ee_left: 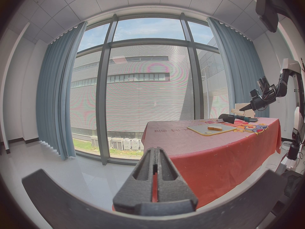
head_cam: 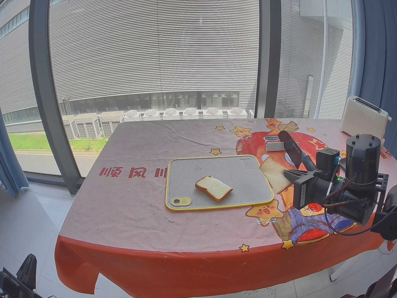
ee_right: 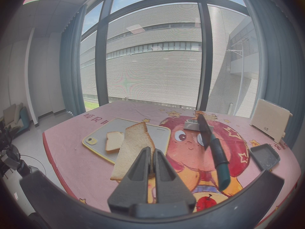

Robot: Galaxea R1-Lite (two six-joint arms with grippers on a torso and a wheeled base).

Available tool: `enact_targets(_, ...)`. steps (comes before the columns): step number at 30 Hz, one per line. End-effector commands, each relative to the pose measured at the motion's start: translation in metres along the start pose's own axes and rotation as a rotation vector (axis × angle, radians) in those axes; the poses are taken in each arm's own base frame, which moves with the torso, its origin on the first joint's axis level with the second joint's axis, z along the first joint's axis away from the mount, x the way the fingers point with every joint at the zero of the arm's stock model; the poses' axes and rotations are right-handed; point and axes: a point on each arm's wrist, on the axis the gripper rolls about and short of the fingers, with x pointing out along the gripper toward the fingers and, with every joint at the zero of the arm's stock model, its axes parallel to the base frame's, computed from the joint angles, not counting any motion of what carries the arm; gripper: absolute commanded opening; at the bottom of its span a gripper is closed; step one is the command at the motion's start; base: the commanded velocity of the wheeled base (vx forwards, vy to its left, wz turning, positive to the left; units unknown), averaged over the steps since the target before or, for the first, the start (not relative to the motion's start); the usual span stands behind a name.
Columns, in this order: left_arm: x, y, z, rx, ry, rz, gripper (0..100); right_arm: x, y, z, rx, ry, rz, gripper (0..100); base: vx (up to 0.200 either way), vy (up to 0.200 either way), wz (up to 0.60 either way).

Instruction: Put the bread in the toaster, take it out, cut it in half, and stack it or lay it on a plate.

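Bread, two pieces. We find the larger wedge-shaped piece of white bread with a brown crust (ee_right: 132, 147) pinched at its near edge between the closed fingers of the right gripper (ee_right: 152, 151). It is held up over the table, at the right edge of the grey plastic cutting board with a yellow rim (head_cam: 231, 174). The smaller half slice of bread with a browned crust (head_cam: 214, 188) lies flat near the middle of that board, well apart from the held piece. To the right of the board we note the knife with a dark blade and a teal handle (ee_right: 213, 143). Its blade tip is propped on a small grey block holder (ee_right: 190, 125) and its handle points toward the robot. The cream-coloured slot toaster (head_cam: 364, 118) stands at the far right corner of the table. A black square tray (ee_right: 264, 156) sits near the right edge, on the near side of the toaster. All of this rests on a pink-red tablecloth with a cartoon print (head_cam: 136, 212). The left gripper (ee_left: 155, 151) is low and off the table's left side, well away from the board. Its fingers are pressed together with nothing between them.
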Motion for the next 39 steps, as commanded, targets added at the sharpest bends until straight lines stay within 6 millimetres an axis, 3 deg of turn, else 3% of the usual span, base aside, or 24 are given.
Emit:
enact_targets(1,0.0,0.0,-0.005,0.0,0.001,0.0,0,-0.014,-0.023,-0.007,0.024,0.0,-0.077,0,0.0,0.0,0.0)
enact_targets(9,0.0,0.0,-0.005,0.0,0.001,0.0,0,-0.06,-0.025,0.009,0.047,-0.144,-0.037,0,0.0,0.0,0.0)
enact_targets(25,0.0,0.0,-0.005,-0.003,0.001,0.002,0,-0.069,-0.027,0.002,0.046,-0.146,-0.042,0,0.0,0.0,0.0)
enact_targets(29,0.0,0.0,-0.005,-0.003,0.001,0.002,0,-0.08,-0.028,0.005,0.041,-0.18,-0.03,0,0.0,0.0,0.0)
enact_targets(39,0.0,0.0,-0.005,0.0,0.001,0.002,0,-0.08,-0.025,0.003,0.03,-0.177,-0.024,0,0.0,0.0,0.0)
